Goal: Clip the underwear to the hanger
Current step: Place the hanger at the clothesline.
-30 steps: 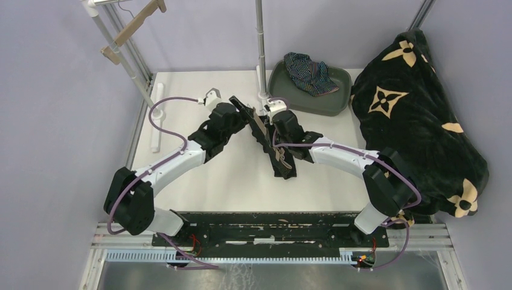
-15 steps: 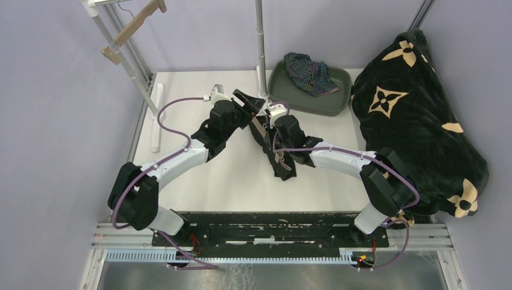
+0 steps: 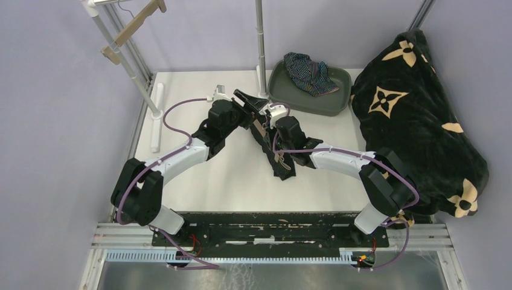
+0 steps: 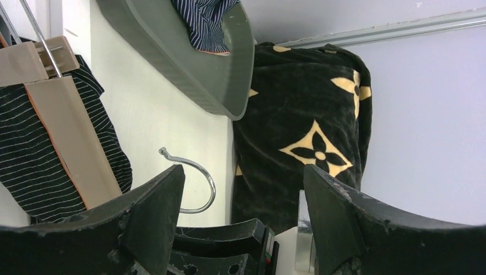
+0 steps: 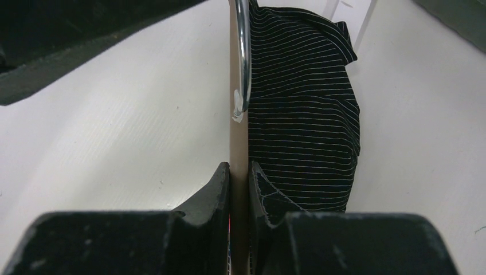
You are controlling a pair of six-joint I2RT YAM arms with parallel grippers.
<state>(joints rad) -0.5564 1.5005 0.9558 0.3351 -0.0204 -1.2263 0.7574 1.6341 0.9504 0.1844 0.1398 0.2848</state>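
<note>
- Step in hand: clipping the first garment. The right gripper (image 5: pixel 239 169) is clenched on the thin edge of the wooden hanger (image 5: pixel 238 143).
- The left gripper (image 4: pixel 243 177) is released, jaws wide, with nothing between them. It hovers just left of the hanger's far end, near the tray.
- The pinstriped underwear (image 5: pixel 304 114) lies mid-desk against the hanger, right of the bar in the right wrist view. Cannot tell whether a clip bites it yet.
- The navy striped underwear (image 3: pixel 311 74) sits bunched in the grey tray (image 3: pixel 329 104) at the back of the desk — not on the hanger.
- Next move, as judged: the left gripper must press a clip open or feed the fabric edge under it, with the right gripper bracing the bar against sliding.
- Materials:
  - The hanger is flat, rigid, pale tan wood with a bent steel hook (image 4: pixel 195 172).
  - The underwear is thin, limp knit that folds readily.
  - The tray is smooth moulded plastic with a rounded rim.
  - The blanket (image 3: pixel 416 115) is thick black plush with tan flowers — heaped at right.
</note>
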